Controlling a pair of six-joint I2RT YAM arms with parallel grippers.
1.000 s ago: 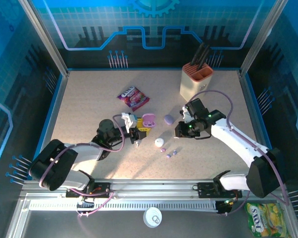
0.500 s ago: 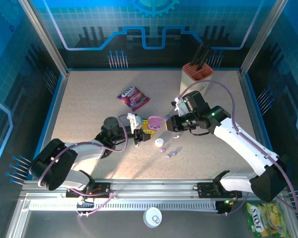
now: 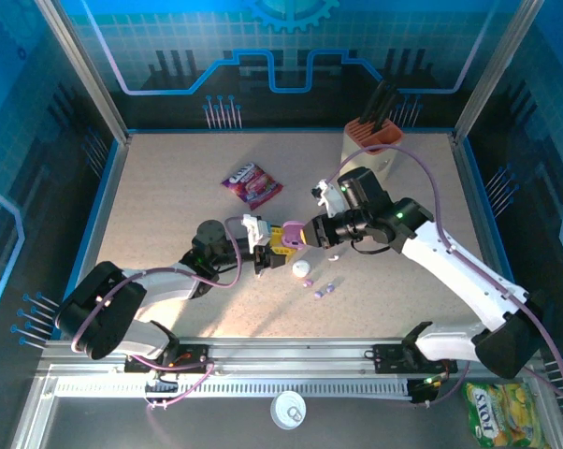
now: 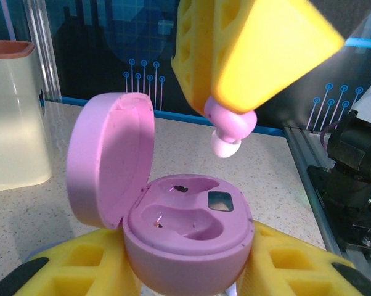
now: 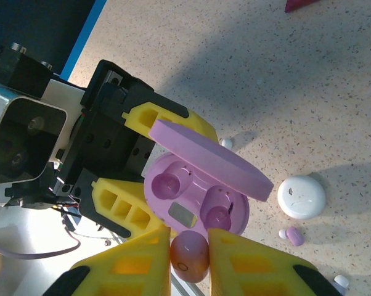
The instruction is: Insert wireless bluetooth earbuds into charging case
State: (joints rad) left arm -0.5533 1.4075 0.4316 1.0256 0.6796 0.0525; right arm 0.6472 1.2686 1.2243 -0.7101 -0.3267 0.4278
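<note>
The left pincer (image 3: 270,245) holds the open pink case (image 4: 185,228). The right pincer (image 5: 190,243) is closed on a pink earbud (image 4: 230,126) just above it

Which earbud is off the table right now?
The pink earbud pinched in the right hand, just above the open pink case; the lilac ones lie on the table.

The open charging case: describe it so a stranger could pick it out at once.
Near the middle of the speckled table, the left gripper clamps a small pink case between its yellow fingers, and the right gripper holds a pink earbud over it. Unlike the round white object lying nearby, its lid stands open over two empty sockets.
</note>
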